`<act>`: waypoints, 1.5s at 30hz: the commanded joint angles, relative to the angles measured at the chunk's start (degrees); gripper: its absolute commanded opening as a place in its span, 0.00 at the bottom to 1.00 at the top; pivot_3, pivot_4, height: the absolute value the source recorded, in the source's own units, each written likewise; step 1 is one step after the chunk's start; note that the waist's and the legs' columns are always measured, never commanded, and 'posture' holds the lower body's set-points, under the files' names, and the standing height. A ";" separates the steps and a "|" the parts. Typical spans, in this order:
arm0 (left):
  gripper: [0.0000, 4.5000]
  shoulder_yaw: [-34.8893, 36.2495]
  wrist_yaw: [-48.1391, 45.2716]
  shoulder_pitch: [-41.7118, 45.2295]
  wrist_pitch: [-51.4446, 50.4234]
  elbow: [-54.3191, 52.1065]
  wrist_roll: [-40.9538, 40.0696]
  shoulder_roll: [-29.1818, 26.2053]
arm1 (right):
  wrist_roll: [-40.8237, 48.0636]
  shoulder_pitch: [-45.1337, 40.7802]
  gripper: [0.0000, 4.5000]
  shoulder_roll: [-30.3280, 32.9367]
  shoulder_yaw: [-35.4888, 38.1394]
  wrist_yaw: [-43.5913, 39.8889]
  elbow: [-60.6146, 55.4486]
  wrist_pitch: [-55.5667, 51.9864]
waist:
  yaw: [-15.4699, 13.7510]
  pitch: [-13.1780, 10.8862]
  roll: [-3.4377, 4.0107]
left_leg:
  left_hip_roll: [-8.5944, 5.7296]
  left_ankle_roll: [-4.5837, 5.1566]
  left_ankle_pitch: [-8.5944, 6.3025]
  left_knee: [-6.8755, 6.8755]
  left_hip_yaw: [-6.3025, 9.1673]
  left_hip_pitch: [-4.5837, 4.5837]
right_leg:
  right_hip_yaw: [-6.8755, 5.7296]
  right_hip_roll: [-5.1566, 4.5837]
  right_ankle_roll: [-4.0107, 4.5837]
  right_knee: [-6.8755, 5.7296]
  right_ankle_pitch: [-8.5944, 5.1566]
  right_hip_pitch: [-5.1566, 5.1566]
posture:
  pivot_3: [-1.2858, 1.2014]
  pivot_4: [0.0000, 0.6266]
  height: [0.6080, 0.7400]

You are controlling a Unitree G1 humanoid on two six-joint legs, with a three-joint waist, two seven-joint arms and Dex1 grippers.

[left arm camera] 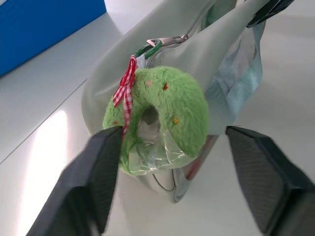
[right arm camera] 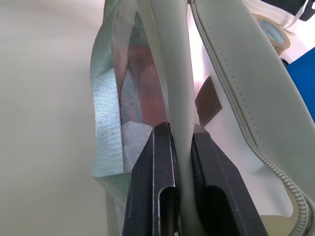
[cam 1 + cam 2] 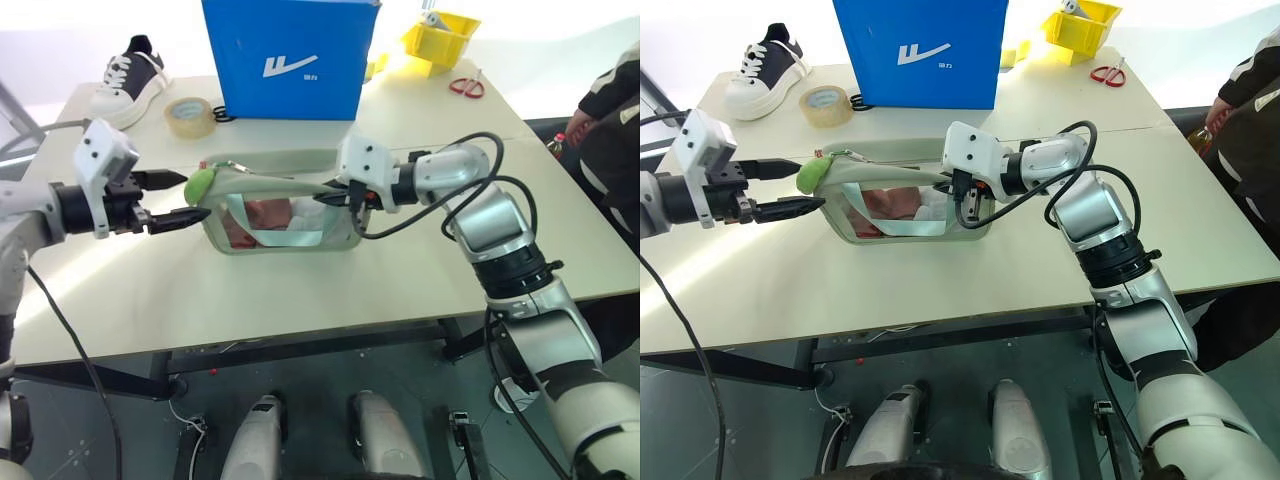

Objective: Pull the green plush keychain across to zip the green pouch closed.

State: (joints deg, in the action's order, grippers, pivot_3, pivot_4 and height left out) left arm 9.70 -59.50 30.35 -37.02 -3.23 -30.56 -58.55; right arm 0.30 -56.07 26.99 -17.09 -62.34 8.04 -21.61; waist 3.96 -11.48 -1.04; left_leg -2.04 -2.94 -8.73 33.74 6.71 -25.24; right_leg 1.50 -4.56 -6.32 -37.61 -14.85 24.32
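Note:
The green pouch (image 3: 290, 228) lies in the middle of the table, pale sage with clear side panels and a strap along its top. The green plush keychain (image 1: 170, 105), fuzzy lime with a red gingham ribbon, hangs from a clasp at the pouch's left end. My left gripper (image 3: 192, 197) is open with one finger on each side of the plush. One pad (image 1: 98, 167) brushes it; the other stands clear. At the pouch's right end my right gripper (image 2: 182, 140) is shut on a pale green edge of the pouch.
Behind the pouch stands a big blue box (image 3: 290, 55), with a roll of tan tape (image 3: 190, 117) and a shoe (image 3: 130, 80) to its left. A yellow bin (image 3: 440, 40) and red scissors (image 3: 467, 86) lie far right. A person (image 3: 610, 130) sits at the right edge.

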 commanded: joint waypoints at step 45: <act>0.89 -6.75 -11.94 8.22 12.60 5.75 11.60 -3.61 | -0.50 -2.35 0.00 -0.89 0.57 1.72 1.88 1.61 | -0.41 0.01 -0.02 | -0.02 0.01 -0.01 0.10 0.04 0.00 | -0.03 0.00 -0.04 -0.12 0.00 -0.02 | 0.52 0.24 1.00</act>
State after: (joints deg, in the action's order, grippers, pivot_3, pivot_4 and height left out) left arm 1.41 -72.92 37.78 -25.73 3.37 -19.22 -62.61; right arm -0.47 -56.95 26.20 -17.12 -60.67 10.51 -20.80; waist 3.54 -11.47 -1.06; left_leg -2.06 -2.93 -8.74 33.87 6.76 -25.26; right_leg 1.46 -4.56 -6.36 -37.73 -14.85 24.30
